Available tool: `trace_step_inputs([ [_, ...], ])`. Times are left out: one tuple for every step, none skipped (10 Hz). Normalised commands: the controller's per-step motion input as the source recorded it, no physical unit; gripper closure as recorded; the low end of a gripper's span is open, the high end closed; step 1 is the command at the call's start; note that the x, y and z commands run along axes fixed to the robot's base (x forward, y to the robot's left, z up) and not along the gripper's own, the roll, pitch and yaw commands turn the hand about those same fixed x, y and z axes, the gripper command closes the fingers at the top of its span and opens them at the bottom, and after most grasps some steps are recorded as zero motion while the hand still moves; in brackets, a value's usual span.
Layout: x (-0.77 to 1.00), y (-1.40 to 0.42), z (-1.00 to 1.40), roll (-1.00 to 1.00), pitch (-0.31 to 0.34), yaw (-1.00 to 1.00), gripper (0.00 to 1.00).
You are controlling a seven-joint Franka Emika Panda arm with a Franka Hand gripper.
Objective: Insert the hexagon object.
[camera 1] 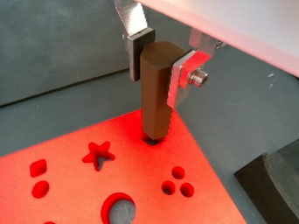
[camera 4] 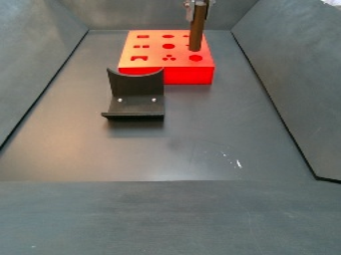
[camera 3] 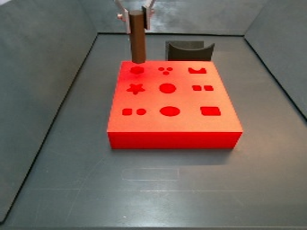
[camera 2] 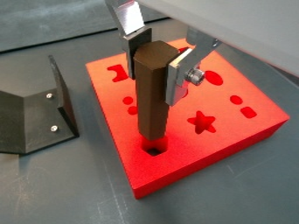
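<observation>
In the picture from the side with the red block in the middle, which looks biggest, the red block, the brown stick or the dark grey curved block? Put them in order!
1. Red block, biggest by far.
2. Brown stick, held by the end effector over the block's far corner, and the dark grey curved block look about alike; both are farther away, so I won't rank them.

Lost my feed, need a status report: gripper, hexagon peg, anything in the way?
Gripper over red block's corner, shut on hexagon peg. Peg upright, tip at its hole, not seated. Fixture apart, nothing blocking.

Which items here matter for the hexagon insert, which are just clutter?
In the job:
- hexagon object, upright over a corner hole
- gripper, above the red block, jaws shut on it
- red block

Lying about:
- fixture, beside the block
</observation>
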Motion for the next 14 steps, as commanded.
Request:
trace_step_inputs([
  [0.00, 0.01, -0.19, 0.07, 0.000, 0.00, 1.00],
  [-0.03, 0.09, -0.29, 0.13, 0.000, 0.11, 1.00],
  [-0.08, 0.03, -0.35, 0.09, -0.003, 0.17, 1.00],
  [-0.03, 0.00, -0.33, 0.08, 0.000, 0.19, 1.00],
  [0.00, 0.00, -0.27, 0.10, 0.000, 0.35, 1.00],
  [0.05, -0.03, -0.17, 0.11, 0.000, 0.31, 1.00],
  [0.13, -0.04, -0.11, 0.11, 0.000, 0.23, 1.00],
  [0.07, -0.19, -0.09, 0.19, 0.004, 0.08, 1.00],
  [0.19, -0.24, -0.07, 0.24, 0.046, 0.02, 1.00],
  [0.21, -0.21, -0.09, 0.26, 0.040, 0.00, 1.00],
  [0.14, 0.00, -0.21, 0.13, 0.000, 0.00, 1.00],
  [0.03, 0.10, -0.21, 0.05, 0.000, 0.00, 1.00],
  [0.03, 0.00, 0.00, 0.00, 0.000, 0.00, 1.00],
  [0.03, -0.02, -0.04, 0.00, -0.001, 0.00, 1.00],
])
